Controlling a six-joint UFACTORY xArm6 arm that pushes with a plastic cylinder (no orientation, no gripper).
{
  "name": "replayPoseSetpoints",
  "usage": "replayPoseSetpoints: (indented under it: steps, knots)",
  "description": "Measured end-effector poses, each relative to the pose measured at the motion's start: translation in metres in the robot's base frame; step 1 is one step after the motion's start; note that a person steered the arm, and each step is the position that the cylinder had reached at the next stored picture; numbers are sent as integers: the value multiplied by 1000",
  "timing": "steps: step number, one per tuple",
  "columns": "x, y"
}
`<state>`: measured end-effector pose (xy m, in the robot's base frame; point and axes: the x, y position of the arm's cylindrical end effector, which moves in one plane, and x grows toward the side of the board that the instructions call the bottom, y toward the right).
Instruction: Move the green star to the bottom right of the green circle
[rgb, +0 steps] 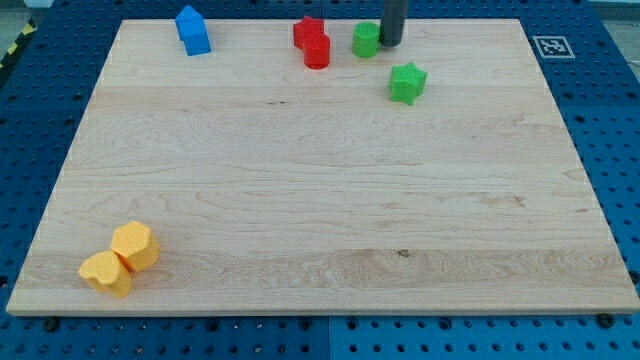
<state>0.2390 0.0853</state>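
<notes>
The green star (407, 83) lies on the wooden board near the view's top, right of centre. The green circle (366, 39) stands up and to the left of it, near the board's top edge. The star sits to the lower right of the circle, with a small gap between them. My tip (389, 42) is at the circle's right side, touching or almost touching it, and above and slightly left of the star.
A red star (307, 31) and a red block (317, 51) touch each other just left of the green circle. A blue block (193, 31) is at the top left. Two yellow blocks (134, 245) (106, 273) sit at the bottom left. A marker tag (550, 46) is at the board's top right corner.
</notes>
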Motion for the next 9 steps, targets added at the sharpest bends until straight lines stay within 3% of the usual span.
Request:
replayPoseSetpoints:
  steps: [2, 3, 5, 7, 9]
  knots:
    - [0, -16]
    - [16, 32]
    - [119, 106]
    - [131, 50]
    - [107, 22]
